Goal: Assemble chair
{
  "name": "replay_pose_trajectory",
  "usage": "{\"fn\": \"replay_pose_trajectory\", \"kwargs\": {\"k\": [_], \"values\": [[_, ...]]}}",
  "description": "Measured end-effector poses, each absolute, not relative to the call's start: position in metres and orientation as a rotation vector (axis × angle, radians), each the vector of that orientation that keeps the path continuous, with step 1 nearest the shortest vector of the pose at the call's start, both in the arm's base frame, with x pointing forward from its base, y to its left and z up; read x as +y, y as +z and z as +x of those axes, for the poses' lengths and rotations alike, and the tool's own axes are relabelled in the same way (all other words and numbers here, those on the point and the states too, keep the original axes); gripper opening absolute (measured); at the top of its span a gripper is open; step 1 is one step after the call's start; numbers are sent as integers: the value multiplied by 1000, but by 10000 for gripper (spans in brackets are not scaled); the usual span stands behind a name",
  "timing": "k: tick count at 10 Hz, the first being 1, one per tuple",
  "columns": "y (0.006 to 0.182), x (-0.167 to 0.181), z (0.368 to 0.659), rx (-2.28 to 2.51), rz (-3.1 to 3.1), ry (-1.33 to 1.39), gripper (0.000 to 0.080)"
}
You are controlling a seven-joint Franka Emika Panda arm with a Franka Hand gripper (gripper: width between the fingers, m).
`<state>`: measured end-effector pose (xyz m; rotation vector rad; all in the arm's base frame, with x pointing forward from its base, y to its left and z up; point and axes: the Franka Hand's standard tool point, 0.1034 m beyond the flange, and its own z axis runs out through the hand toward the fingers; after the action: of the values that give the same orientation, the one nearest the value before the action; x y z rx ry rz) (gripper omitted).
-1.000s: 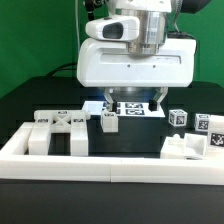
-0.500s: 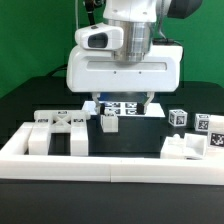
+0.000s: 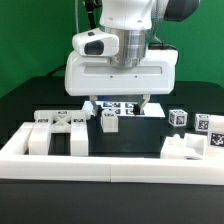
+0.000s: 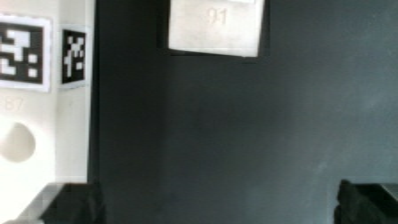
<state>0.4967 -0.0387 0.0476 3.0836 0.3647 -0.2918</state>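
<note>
Assembly hardly begun: your chair parts (image 3: 60,130) all look loose.
They lie separate along the tabletop (image 3: 30,95) edge by the white rail (image 3: 110,165); your gripper (image 3: 120,103) hangs mid-tabletop, jaws apart, holding nothing.

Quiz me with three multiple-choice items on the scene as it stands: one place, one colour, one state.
1. Where does the gripper hang in the exterior view?
A. at the far left
B. above the middle
C. at the far right
2. What colour is the table?
A. white
B. black
C. green
3. How is the gripper?
A. open, empty
B. shut, empty
C. shut on something

Answers:
1. B, it hangs over the table's centre.
2. B, the bare surface is black.
3. A, the wrist view shows its fingers wide apart with nothing between them.
</note>
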Motion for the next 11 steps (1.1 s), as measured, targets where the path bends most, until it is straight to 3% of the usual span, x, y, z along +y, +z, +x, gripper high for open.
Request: {"fn": "replay_pose_trajectory", "kwargs": {"k": [4, 11], "values": [[40, -38, 478, 149, 3013, -646, 648], [30, -48, 464, 180, 2769, -1354, 648]]}}
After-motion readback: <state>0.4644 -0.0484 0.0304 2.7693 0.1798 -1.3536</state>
